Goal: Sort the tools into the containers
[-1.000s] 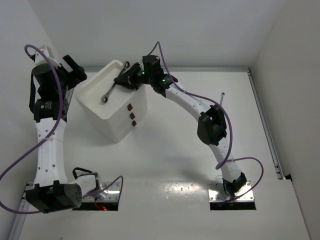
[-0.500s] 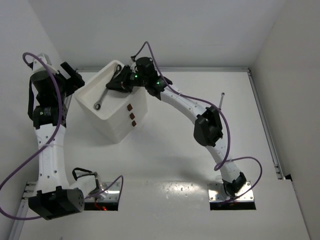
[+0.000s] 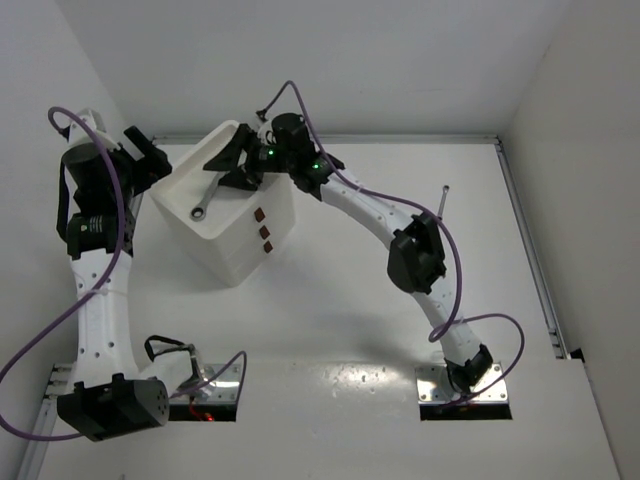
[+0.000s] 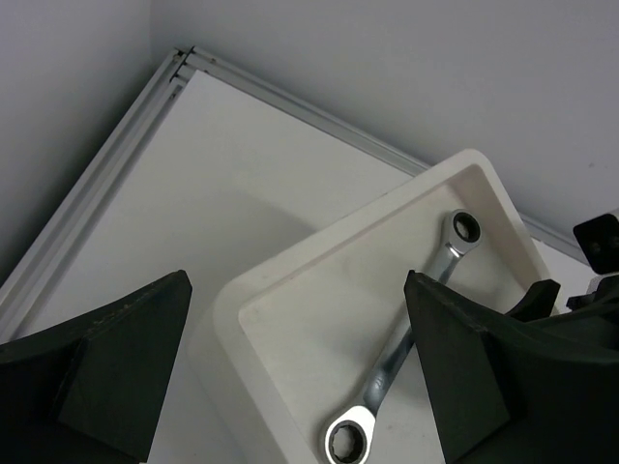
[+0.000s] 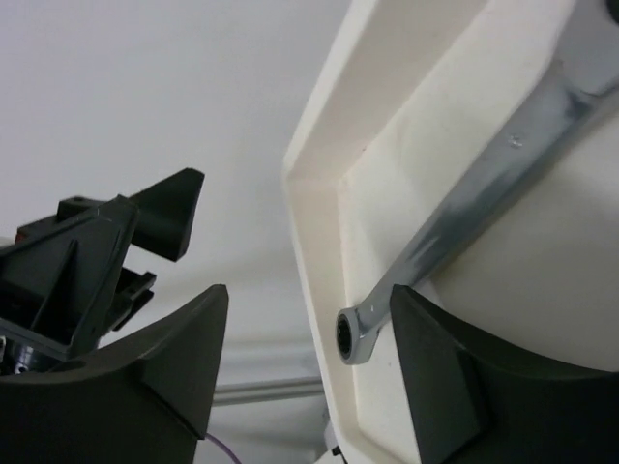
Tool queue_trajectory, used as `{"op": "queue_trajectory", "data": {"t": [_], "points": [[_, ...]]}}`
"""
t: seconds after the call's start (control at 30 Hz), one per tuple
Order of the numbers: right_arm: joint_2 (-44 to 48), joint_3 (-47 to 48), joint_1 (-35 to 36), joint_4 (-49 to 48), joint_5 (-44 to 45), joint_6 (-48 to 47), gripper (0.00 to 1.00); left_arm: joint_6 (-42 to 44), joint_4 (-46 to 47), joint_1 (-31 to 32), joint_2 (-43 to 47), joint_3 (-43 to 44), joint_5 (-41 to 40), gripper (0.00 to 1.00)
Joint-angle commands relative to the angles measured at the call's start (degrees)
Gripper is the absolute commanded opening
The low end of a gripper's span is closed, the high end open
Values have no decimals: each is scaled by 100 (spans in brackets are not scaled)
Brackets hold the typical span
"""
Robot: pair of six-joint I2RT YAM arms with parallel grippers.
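Observation:
A long silver wrench [image 3: 208, 196] lies loose in the recessed tray top of the white plastic box [image 3: 190, 160]. Its ring end points to the front left. My right gripper [image 3: 229, 167] hovers over the tray's right part, open, its fingers astride the wrench's far half without holding it. In the right wrist view the wrench [image 5: 484, 184] runs along the tray wall [image 5: 319, 126] between the spread fingers of the right gripper [image 5: 308, 300]. My left gripper [image 3: 150, 152] is open beside the box's left corner. The left wrist view shows the wrench [image 4: 411, 333] inside the tray [image 4: 319, 237].
The box front carries three drawers with small brown knobs [image 3: 266, 232]. A thin tool shaft [image 3: 443, 197] sticks out behind the right arm's elbow at the back right. A metal rail [image 3: 420, 139] runs along the table's back edge, with walls close behind.
The right gripper carried the wrench leftward over the tray, then opened and let it go. The wrench now lies in the tray. The left arm shifted slightly.

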State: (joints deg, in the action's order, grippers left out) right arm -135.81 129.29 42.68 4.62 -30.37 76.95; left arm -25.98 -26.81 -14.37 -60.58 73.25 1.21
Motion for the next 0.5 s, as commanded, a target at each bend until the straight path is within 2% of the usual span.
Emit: {"op": "queue_trajectory", "data": {"t": [0.0, 0.2, 0.3, 0.4, 0.47], "points": [[98, 70, 109, -374, -329, -118, 70, -39, 70, -75, 81, -4, 142, 100], [230, 70, 39, -717, -381, -373, 72, -92, 70, -75, 81, -57, 204, 100], [476, 209, -83, -849, -443, -733, 69, -92, 70, -75, 81, -57, 257, 100], [932, 272, -303, -438, -58, -1443, 64, -92, 132, -75, 81, -110, 204, 100], [1361, 272, -583, 396, 458, -2257, 58, -92, 193, -75, 29, -110, 134, 100]]}}
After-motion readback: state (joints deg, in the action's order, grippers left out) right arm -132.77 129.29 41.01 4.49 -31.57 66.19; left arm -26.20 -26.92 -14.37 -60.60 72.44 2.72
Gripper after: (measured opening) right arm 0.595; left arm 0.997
